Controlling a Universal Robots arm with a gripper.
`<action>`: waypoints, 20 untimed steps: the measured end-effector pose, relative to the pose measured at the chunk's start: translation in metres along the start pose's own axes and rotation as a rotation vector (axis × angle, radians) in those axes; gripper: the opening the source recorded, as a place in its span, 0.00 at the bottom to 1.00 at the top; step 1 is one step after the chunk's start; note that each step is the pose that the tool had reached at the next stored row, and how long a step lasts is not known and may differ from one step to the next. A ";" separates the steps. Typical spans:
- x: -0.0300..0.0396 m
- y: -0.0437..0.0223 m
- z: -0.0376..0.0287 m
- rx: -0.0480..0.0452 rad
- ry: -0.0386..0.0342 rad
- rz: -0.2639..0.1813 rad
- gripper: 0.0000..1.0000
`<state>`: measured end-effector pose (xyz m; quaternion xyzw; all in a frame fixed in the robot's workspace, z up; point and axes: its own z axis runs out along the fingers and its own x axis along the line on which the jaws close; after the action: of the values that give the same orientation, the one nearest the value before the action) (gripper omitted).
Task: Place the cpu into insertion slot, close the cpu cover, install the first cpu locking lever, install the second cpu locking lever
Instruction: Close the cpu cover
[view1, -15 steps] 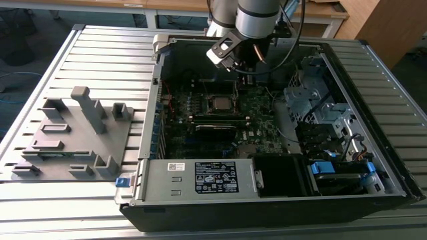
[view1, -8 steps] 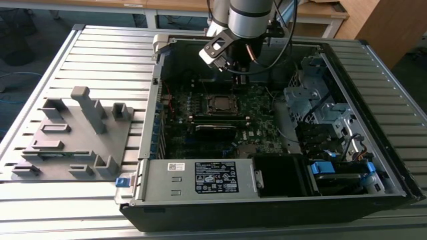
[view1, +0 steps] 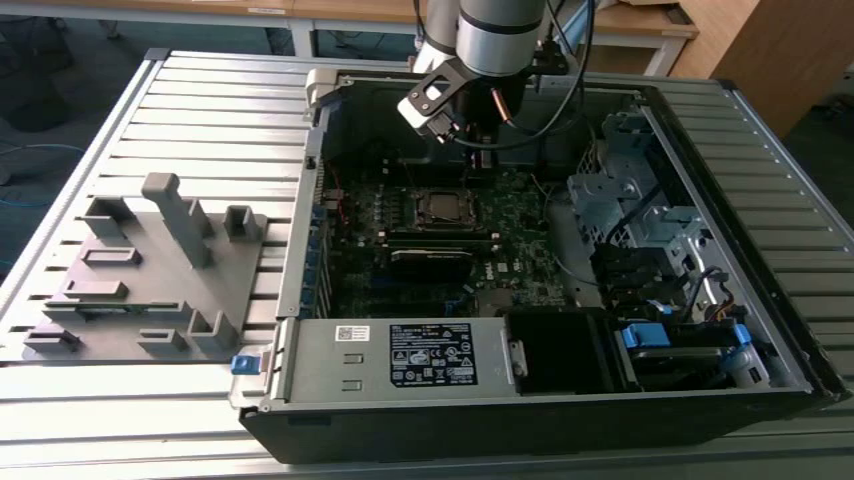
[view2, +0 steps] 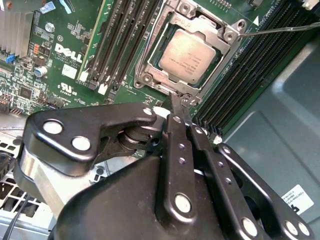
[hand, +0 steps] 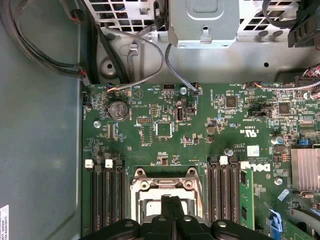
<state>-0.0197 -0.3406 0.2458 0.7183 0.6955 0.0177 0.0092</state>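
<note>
1. While the arm hangs over the open computer case (view1: 534, 425) in the upper middle of the exterior view, its gripper (view1: 465, 138) points down toward the green board (view1: 514, 215).
2. In both wrist views the fingers (view2: 175, 145) (hand: 167, 210) are pressed together at the tips, with nothing seen between them. The tips lie just beside the insertion slot (view2: 150, 62); contact cannot be told.
3. The cpu (view2: 187, 52) sits in the slot, its silver top showing through the window of the cpu cover (view2: 222, 57), which lies flat over it.
4. A thin metal rod (view2: 280, 30) runs from one slot corner across the black memory strips (view2: 260, 60).
5. A grey moulded tray (view1: 147, 285) lies on the slatted table (view1: 200, 110) at the exterior view's left, close beside the case.
</note>
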 end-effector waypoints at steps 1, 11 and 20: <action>0.0000 0.0000 0.0000 0.0012 -0.0001 0.000 0.10; 0.0000 0.0000 0.0001 0.0122 -0.0005 0.000 0.10; 0.0000 0.0000 0.0003 0.0260 -0.0009 0.000 0.10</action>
<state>-0.0197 -0.3406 0.2455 0.7185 0.6955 0.0083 0.0002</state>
